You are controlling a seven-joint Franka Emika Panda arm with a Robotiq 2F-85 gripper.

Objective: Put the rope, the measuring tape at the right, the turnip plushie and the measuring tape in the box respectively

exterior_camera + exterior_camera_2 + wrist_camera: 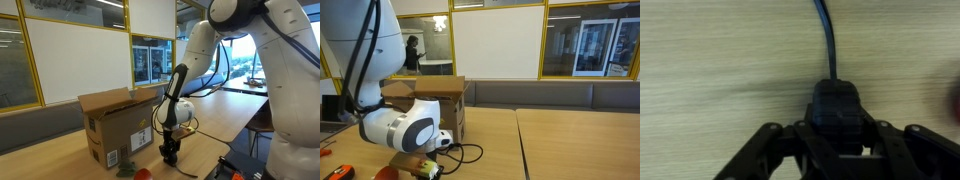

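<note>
The claw sits low over the wooden surface, its fingers drawn in partway. A black rope comes out from between the tips and runs off toward 12 o'clock in the wrist view. To my eye the claw is pinched on the chunky black block at the rope's near end. At 3 o'clock, right on that picture's edge, there is a blurred red thing, too cut off to name.

I'd judge the rope light and limp. It will sag and trail rather than keep a shape, and its smooth skin could slide through a loose pinch. Held by the end, the rest hangs as a long tail. A hold nearer the middle of the slack lying on the surface in an exterior view would leave less to dangle.

From further back, the claw stands just off the front corner of the cardboard box. The box is at about 10 o'clock from it, with its flaps standing open. Near the box's foot, at 8 o'clock from the claw, lie a green thing and a red one, both too small to name.

The surface's edge runs close by at the claw's 4 o'clock, so there is little room that way. The open way looks to be up and toward 10 o'clock, high enough that the trailing rope does not snag a flap.
</note>
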